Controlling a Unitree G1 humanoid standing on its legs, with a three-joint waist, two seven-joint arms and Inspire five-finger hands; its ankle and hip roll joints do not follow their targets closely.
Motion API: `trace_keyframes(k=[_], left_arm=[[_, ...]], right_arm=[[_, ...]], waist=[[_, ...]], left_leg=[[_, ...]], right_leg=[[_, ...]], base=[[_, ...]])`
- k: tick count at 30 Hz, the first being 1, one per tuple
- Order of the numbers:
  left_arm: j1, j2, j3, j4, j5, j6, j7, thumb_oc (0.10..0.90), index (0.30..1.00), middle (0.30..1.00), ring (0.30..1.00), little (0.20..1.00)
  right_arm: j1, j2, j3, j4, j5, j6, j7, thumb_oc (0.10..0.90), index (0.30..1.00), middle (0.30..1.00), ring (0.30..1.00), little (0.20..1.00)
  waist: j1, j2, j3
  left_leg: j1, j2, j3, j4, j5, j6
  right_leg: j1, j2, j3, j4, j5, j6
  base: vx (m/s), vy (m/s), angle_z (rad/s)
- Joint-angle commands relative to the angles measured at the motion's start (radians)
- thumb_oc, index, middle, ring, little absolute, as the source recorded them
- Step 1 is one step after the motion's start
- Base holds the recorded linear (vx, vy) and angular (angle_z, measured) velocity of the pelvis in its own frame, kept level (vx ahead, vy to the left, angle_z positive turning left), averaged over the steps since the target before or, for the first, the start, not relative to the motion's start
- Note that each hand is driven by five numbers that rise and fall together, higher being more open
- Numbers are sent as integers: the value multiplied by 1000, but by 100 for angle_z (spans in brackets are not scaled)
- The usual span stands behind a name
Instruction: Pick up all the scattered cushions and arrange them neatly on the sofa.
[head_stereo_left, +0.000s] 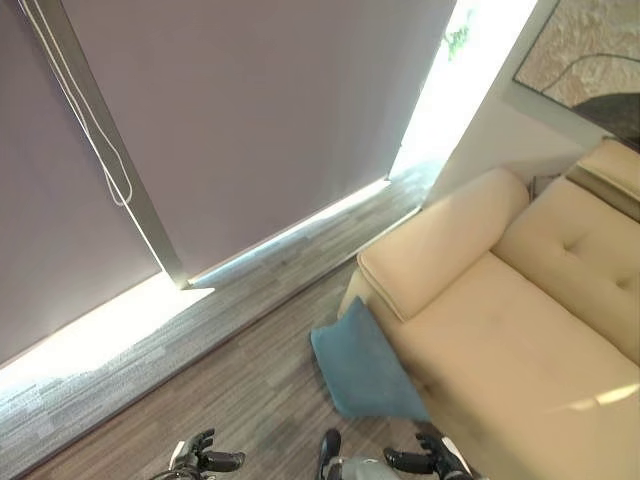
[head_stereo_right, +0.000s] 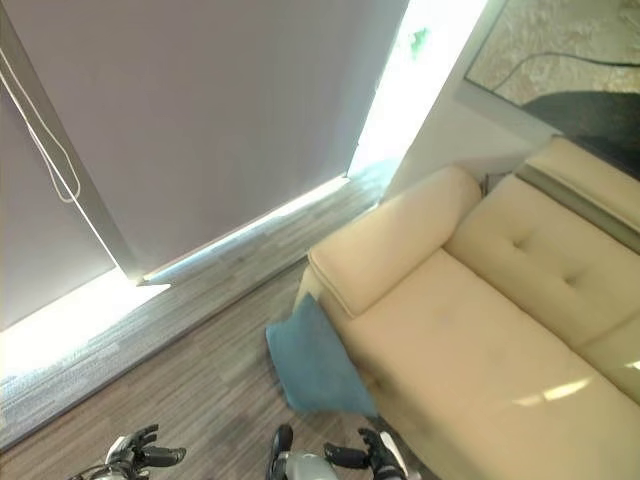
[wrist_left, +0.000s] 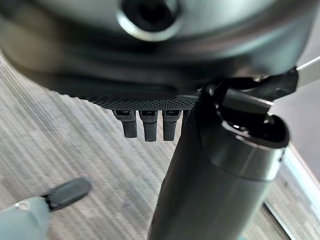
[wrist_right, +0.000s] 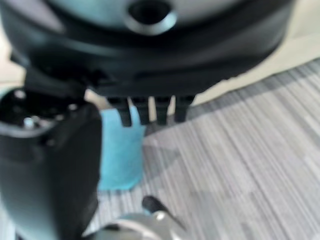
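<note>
A blue cushion (head_stereo_left: 365, 370) lies on the wood floor, leaning against the front of the cream sofa (head_stereo_left: 500, 320) just below its armrest (head_stereo_left: 440, 240). My left hand (head_stereo_left: 200, 455) hangs low over the floor to the cushion's left, fingers relaxed and holding nothing. My right hand (head_stereo_left: 430, 460) hovers near the cushion's lower corner, a little short of it, and is also open and empty. The right wrist view shows the cushion (wrist_right: 120, 155) past straight fingers (wrist_right: 150, 112). In the left wrist view the fingers (wrist_left: 145, 127) hang over bare floor.
A wide grey window blind (head_stereo_left: 260, 110) with a hanging cord (head_stereo_left: 95, 130) closes off the far side. Bright light comes in along the floor beneath it. A framed picture (head_stereo_left: 590, 50) hangs on the wall above the sofa. Wood floor (head_stereo_left: 230, 380) lies open left of the cushion.
</note>
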Motion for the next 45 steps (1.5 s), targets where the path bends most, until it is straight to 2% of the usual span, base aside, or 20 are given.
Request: trace_keyframes(k=[1,2,4,5,7,10,11,14,18,20,23,25,27,28,29,30,32,35,39,45], left_arm=[[-28,8,-5,-42,20,-43,-11,800,900,900,900,900],[-29,4,-9,-39,20,-41,-12,800,900,900,900,900],[-34,-10,-19,-23,14,-38,-11,800,900,900,900,900],[-35,-9,-19,-23,14,-38,-11,800,900,900,900,900],[-39,-14,-23,-14,9,-37,-8,800,900,900,900,900],[-42,-25,-29,4,-11,-45,-2,800,900,900,900,900],[-47,-32,-35,16,-15,-44,-2,800,900,900,900,900],[-39,-39,-31,26,-1,-34,-14,800,900,900,900,900],[-39,-28,-42,30,29,-32,-22,800,900,900,900,900],[-50,-11,-39,13,30,-36,-15,800,900,900,900,900],[-57,1,-34,0,23,-37,-6,800,900,900,900,900],[-57,12,-24,-4,12,-38,-3,800,900,900,900,900],[-55,19,-14,-6,1,-40,-3,800,900,900,900,900],[-49,22,-1,-8,-5,-41,-6,800,900,900,900,900],[-49,22,-1,-8,-5,-41,-6,800,900,900,900,900],[-41,25,11,-9,-14,-44,-2,800,900,900,900,900],[-35,23,15,-14,-15,-43,-2,800,900,900,900,900],[-41,11,18,-32,-35,-48,10,800,900,900,900,900],[-58,-6,12,-57,-70,-56,28,800,900,900,900,900],[-127,-19,-24,-118,-139,-81,55,800,900,900,900,900]], right_arm=[[-81,-105,1,-12,7,-40,-28,800,900,900,900,900],[-83,-107,1,-10,7,-38,-28,800,900,900,900,900],[-89,-114,5,-8,10,-39,-32,800,900,900,900,900],[-90,-113,5,-8,10,-39,-32,800,900,900,900,900],[-95,-119,9,-6,9,-40,-37,800,900,900,900,900],[-103,-131,17,1,2,-41,-44,800,900,900,900,900],[-109,-139,17,8,1,-41,-46,800,900,900,900,900],[-105,-136,14,12,-9,-39,-39,800,900,900,900,900],[-104,-125,9,9,-4,-35,-37,800,900,900,900,900],[-111,-112,8,3,-3,-29,-40,800,900,900,900,900],[-121,-106,13,-7,-7,-26,-43,800,900,900,900,900],[-131,-104,13,-21,-6,-29,-46,800,900,900,900,900],[-137,-103,13,-38,-8,-38,-54,800,900,900,900,900],[-139,-104,19,-46,-11,-43,-53,800,900,900,900,900],[-139,-104,19,-46,-12,-43,-53,800,900,900,900,900],[-140,-100,24,-43,-17,-42,-57,800,900,900,900,900],[-139,-101,22,-48,-18,-43,-61,800,900,900,900,900],[-133,-104,-1,-67,11,-46,-90,800,900,900,900,900],[-138,-106,-36,-88,47,-50,-120,800,900,900,900,900],[-170,-109,-70,-100,116,-55,-158,800,900,900,900,900]], waist=[[13,-21,7],[18,-23,9],[33,-29,17],[32,-32,15],[44,-26,18],[81,0,26],[84,13,29],[74,34,11],[70,27,11],[70,26,19],[80,27,27],[102,30,40],[136,43,49],[145,43,45],[145,43,45],[166,43,42],[172,40,44],[146,41,40],[124,58,51],[94,93,123]], left_leg=[[-139,8,-126,393,61,-23],[-164,0,-149,399,47,-14],[-206,-4,-211,288,-11,6],[-207,-7,-211,283,-6,7],[-218,3,-270,131,4,2],[-247,-14,-492,-20,94,-22],[-257,-44,-570,-31,105,-29],[-216,-38,-542,-63,94,-21],[-207,-51,-480,-50,74,0],[-205,-64,-420,-45,55,24],[-205,-69,-381,-39,44,38],[-201,-60,-344,-37,35,44],[-196,-45,-303,-42,33,45],[-188,-48,-277,-46,34,50],[-187,-48,-276,-47,33,50],[-159,-50,-247,-55,11,46],[-156,-55,-227,-62,27,49],[-157,-67,-212,-68,21,53],[-179,-66,-196,-69,20,53],[-337,-65,-196,12,22,55]], right_leg=[[100,-5,78,-112,-30,73],[112,-5,100,-115,-36,72],[133,-18,155,-117,-49,91],[130,-22,155,-116,-49,92],[143,-19,197,-123,-59,105],[161,9,279,-117,-74,104],[163,14,314,-106,-83,107],[157,-5,341,-92,-91,122],[132,-39,378,-70,-81,145],[91,-67,402,-48,-63,170],[55,-86,397,-30,-44,186],[30,-112,323,-9,-32,192],[26,-158,120,22,-45,170],[33,-152,41,47,-61,158],[33,-152,41,48,-62,158],[47,-144,-26,67,-88,161],[60,-153,-71,32,-70,155],[55,-119,2,-30,-52,155],[43,-120,5,-62,-36,156],[-97,-140,35,-25,-18,148]], base=[[94,19,-29],[150,109,-123],[144,117,-135],[104,79,-50],[134,114,-47],[164,183,-86],[120,167,-139],[168,330,-105],[62,254,-69],[-26,262,-74],[-33,117,-87],[-80,114,-56],[-98,137,-136],[-53,115,-137],[34,115,-62],[51,25,-41],[-32,7,-38],[-4,-24,-28],[-41,-19,-16],[-195,13,-8]])
